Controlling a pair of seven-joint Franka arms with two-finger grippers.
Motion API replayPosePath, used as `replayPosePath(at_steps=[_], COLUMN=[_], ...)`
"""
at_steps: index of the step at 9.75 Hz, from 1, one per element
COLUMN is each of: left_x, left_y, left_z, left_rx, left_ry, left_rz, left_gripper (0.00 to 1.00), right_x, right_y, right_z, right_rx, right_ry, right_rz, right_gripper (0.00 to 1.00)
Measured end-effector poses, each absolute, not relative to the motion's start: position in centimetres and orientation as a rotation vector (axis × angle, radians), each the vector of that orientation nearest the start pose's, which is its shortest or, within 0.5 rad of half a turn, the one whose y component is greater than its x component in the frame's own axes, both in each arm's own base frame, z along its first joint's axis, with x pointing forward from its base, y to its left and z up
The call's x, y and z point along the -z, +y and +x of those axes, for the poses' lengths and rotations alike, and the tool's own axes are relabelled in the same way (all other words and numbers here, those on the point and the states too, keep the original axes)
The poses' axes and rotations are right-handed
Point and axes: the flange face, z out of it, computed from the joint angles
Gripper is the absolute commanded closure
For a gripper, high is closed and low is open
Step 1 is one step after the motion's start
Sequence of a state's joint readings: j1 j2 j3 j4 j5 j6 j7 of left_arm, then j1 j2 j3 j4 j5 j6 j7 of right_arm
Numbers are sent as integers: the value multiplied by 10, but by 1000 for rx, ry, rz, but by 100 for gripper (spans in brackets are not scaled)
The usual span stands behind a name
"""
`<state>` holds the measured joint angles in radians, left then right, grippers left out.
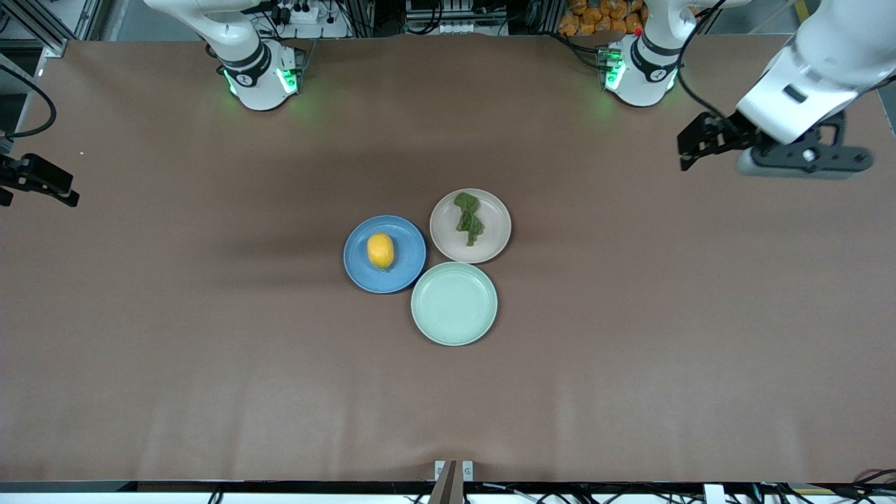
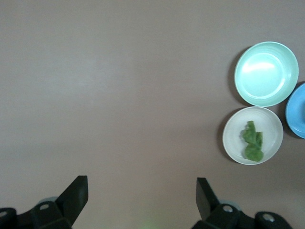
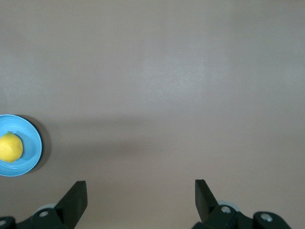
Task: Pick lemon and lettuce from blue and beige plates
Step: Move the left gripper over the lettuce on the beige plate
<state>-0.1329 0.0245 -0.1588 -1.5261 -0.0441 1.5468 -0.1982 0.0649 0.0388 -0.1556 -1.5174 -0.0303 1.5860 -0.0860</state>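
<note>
Yellow lemon (image 1: 380, 250) could roll off the blue plate (image 1: 408, 269) if nudged. Both tools, left (image 1: 689, 150) and right (image 1: 38, 183), hang wide open, empty, well apart from the plates.

Table covering (image 1: 210, 350): matt brown sheet, paper-like or fabric-like, smooth with faint creases along the lower part of the front view.

Blue plate (image 1: 357, 269), centre of frame: smooth, semi-gloss, plastic-like or glazed.

Beige plate (image 1: 493, 241): same smooth finish, low sheen.

Mint green plate (image 1: 455, 304), lower centre: smooth; in the left wrist view a bright highlight shows a glossy surface.

Lemon (image 1: 381, 250): smooth rind, slight sheen.

Lettuce (image 1: 468, 218): wrinkled, matt leaf surface.

Arm housings (image 1: 805, 77), upper right: glossy white plastic-like shells.

Left gripper (image 1: 689, 148) and right gripper (image 3: 140, 193): fingers matt black.
</note>
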Motion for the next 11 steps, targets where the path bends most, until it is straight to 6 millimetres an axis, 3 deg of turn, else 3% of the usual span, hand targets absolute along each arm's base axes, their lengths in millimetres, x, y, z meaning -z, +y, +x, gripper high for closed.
replayPosePath(at_steps=[2, 5, 11], left_x=[-609, -581, -488], left_y=[-178, -205, -279], left_z=[542, 537, 523], left_rx=[-61, -84, -224], left_ry=[165, 231, 181], left_rz=[-3239, -3240, -3231], left_gripper=[0, 0, 0], right_x=[-630, -629, -628], right_y=[-53, -53, -52], right_z=[566, 566, 566], right_rx=[43, 40, 34], right_ry=[8, 7, 7], right_rz=[-3180, -3180, -3177], right_gripper=[0, 0, 0])
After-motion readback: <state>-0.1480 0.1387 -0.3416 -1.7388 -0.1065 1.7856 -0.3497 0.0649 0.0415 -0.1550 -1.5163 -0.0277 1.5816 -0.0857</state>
